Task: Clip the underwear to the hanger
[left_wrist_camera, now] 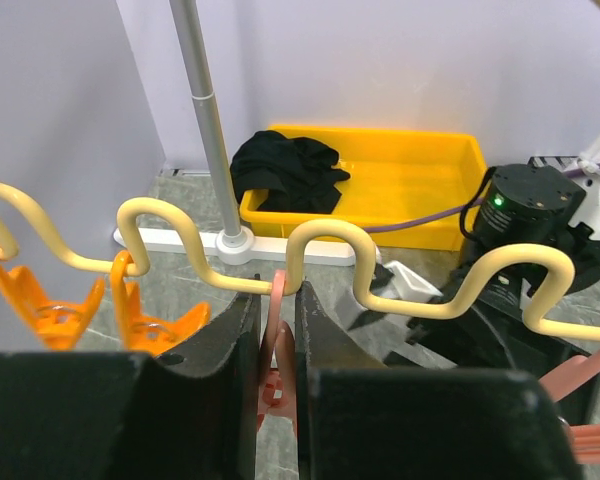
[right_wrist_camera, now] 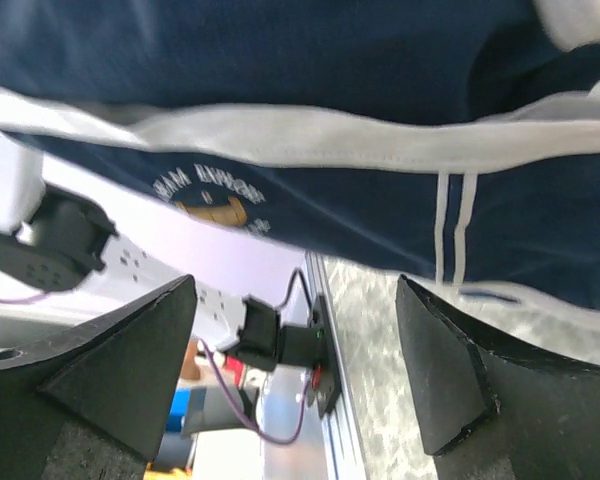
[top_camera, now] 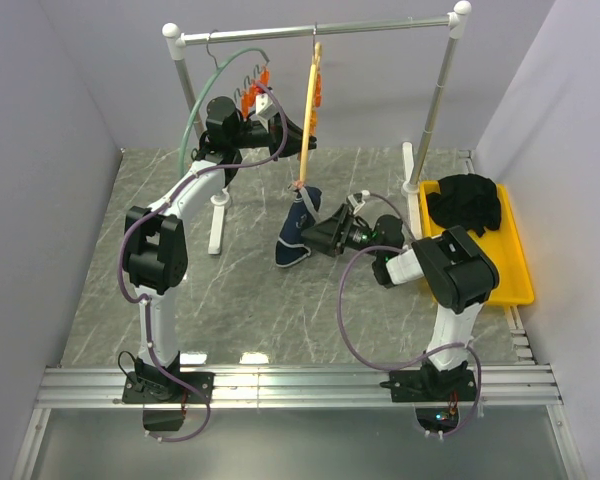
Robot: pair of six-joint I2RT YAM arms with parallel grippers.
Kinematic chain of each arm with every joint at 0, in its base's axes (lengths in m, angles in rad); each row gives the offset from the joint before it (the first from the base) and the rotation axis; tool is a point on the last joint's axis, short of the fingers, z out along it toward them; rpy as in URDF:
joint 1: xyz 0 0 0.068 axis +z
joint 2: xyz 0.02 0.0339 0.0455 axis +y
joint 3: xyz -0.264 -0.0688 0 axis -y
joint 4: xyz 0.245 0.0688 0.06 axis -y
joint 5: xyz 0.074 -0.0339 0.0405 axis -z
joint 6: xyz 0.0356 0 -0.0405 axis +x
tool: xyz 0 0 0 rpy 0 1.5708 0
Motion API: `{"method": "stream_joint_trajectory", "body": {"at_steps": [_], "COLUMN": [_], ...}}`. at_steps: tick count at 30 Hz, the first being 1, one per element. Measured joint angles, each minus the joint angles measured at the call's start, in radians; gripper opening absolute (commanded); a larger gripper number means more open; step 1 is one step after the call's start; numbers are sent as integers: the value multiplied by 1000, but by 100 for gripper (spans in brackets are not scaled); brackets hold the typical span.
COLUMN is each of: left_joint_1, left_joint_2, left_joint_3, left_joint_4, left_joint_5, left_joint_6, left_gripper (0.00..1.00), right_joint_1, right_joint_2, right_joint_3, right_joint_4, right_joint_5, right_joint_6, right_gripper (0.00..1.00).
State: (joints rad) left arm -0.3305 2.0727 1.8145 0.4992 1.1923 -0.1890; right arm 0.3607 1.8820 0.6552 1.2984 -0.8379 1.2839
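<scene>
While the left gripper is pinched shut on one orange plastic clip of the yellow arc-shaped hanger at the far rail, the navy white-trimmed underwear appears to hang from the hanger's lower tip. Its long axis runs near-far, upper end toward that tip. The right gripper is the nearer one: it sits just right of the garment, fingers spread wide, holding nothing.

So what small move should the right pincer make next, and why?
Probably close the right pincer on the underwear. Its jaws stand open with the white-trimmed fabric just ahead, ungripped, while the left pincer is shut on an orange clip of the hanger. A grip seems needed before the cloth can reach that clip.
</scene>
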Motion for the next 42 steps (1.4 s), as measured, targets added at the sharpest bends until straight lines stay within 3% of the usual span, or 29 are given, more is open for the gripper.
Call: {"method": "stream_joint_trajectory", "body": {"at_steps": [5,11,16,21,24,34,42], "left_joint_1": [0,0,0,0,0,3,11], "left_joint_2": [0,0,0,0,0,0,0], "left_joint_3": [0,0,0,0,0,0,0], "left_joint_4": [3,26,60,82,89,111,118], "left_joint_5": [7,21,38,48,52,60,62], "left_joint_6": [-4,-29,-66,-96,-109,-130,-136], "left_gripper": [0,0,0,0,0,0,0], "right_joint_1": [-37,-253,-251,-239,-232,-142,-106], "right_joint_2": [-76,-213,-35,314,436,445,465], "right_joint_3": [-98,-90,100,343,427,438,451], "right_joint_4": [-10,-214,-201,-64,-58,-2,2], "right_joint_5": [-39,-121,-209,-254,-254,-247,-170], "right_joint_6": [-56,-385,-543,-309,-180,52,183], "right_gripper": [88,93,94,94,94,91,58]}}
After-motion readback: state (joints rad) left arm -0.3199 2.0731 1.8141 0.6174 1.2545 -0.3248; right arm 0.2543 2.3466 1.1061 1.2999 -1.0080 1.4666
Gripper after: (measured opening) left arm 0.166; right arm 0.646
